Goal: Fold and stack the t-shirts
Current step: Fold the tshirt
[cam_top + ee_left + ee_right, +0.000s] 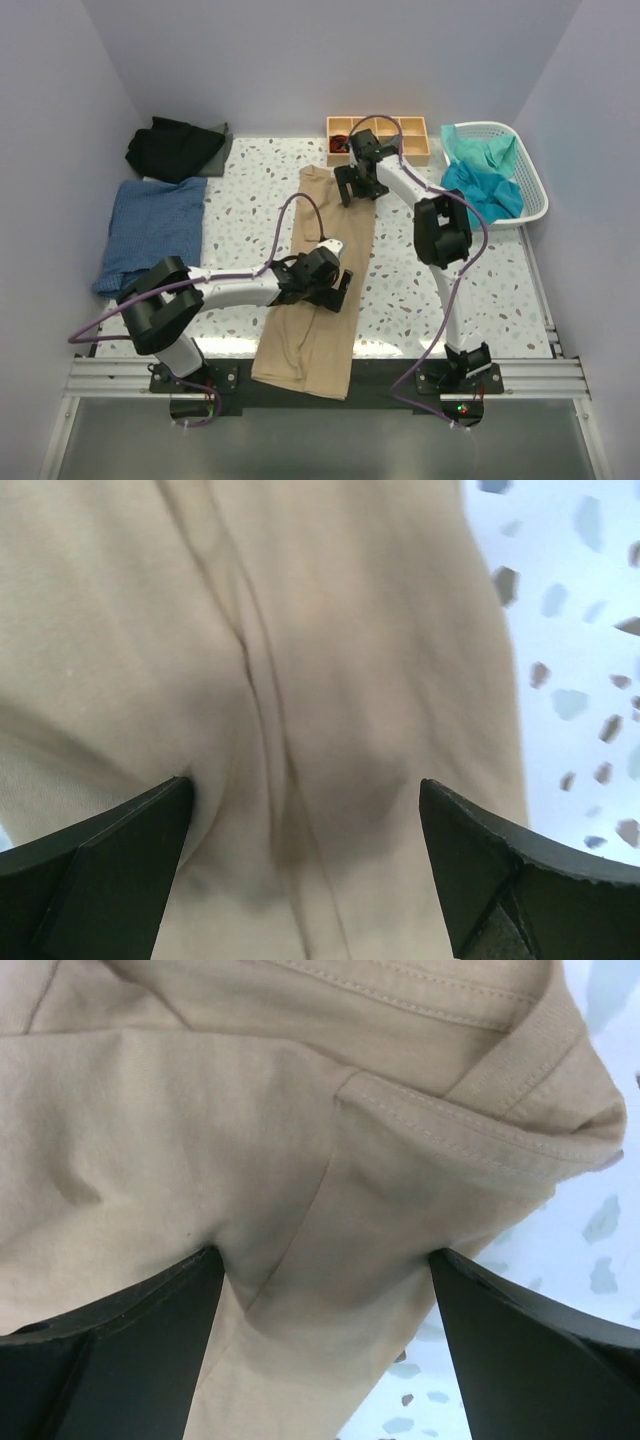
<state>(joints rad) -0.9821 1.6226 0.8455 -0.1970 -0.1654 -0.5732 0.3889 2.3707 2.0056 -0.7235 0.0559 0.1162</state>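
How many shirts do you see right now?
4: a tan shirt mid-table, a blue shirt at left, a black shirt in the far left corner, a teal shirt in the basket; more may hide there.

speckled table (pixel 400 270) | centre: tan t-shirt (pixel 300 350), long strip, near end over the edge | left: denim-blue t-shirt (pixel 155 230) | far-left corner: black t-shirt (pixel 172 148) | far centre: wooden tray (pixel 420 160) | far right: white laundry basket (pixel 535 190)
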